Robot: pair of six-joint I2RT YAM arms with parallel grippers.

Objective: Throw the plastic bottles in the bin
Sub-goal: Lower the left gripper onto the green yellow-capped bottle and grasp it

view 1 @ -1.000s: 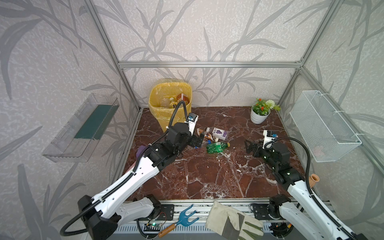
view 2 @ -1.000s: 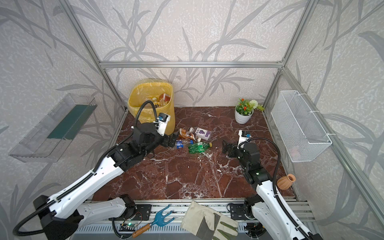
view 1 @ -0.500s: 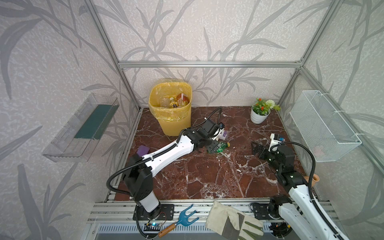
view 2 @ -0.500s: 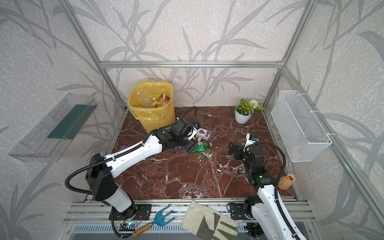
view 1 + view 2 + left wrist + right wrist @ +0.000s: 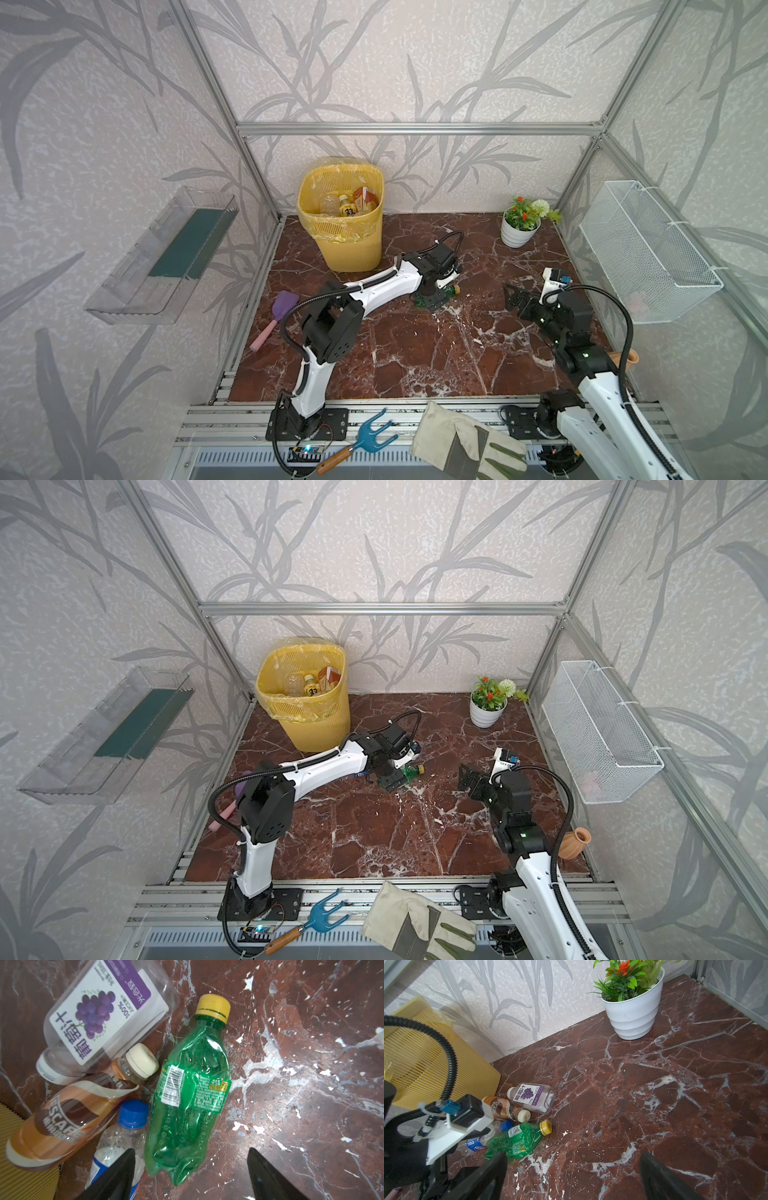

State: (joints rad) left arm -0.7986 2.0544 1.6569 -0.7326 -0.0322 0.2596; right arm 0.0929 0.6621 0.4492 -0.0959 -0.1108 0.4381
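Grasp step: your left gripper straddles the crushed green bottle, jaws apart, nothing held; next, close squarely and lift to the bin; right gripper gapes empty.

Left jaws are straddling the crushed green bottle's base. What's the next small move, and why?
Probably close the left gripper on the green bottle. Its jaws stand open on either side of the bottle's base, and the bottle lies on its side. One tip sits close against the blue-capped bottle, so a slow squeeze seems wise, to take the green one alone.
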